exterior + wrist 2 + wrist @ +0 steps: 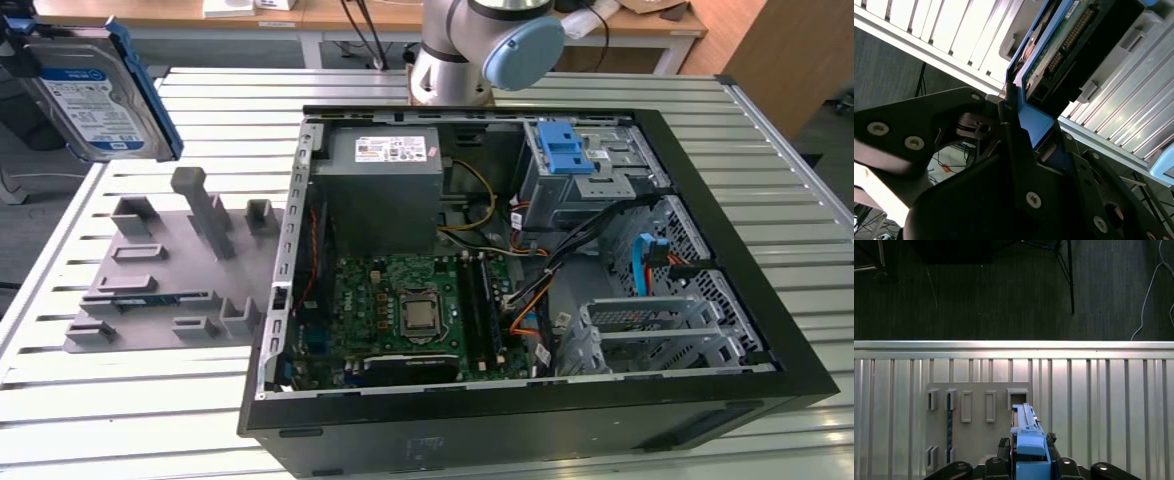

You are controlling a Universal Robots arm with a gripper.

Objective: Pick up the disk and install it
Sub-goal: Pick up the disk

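The disk (100, 95) hangs in the air at the exterior view's far left, above the gray holder block (160, 270). Its long axis runs down from the gripper (1031, 125), whose jaws are clamped on its blue carrier end. The open computer case (534, 410) lies well to the right.

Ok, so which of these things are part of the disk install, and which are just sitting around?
Job: the disk, held aloft in the jaws; open computer case; its drive cage.
Bystanders: gray slotted holder; power supply; motherboard.
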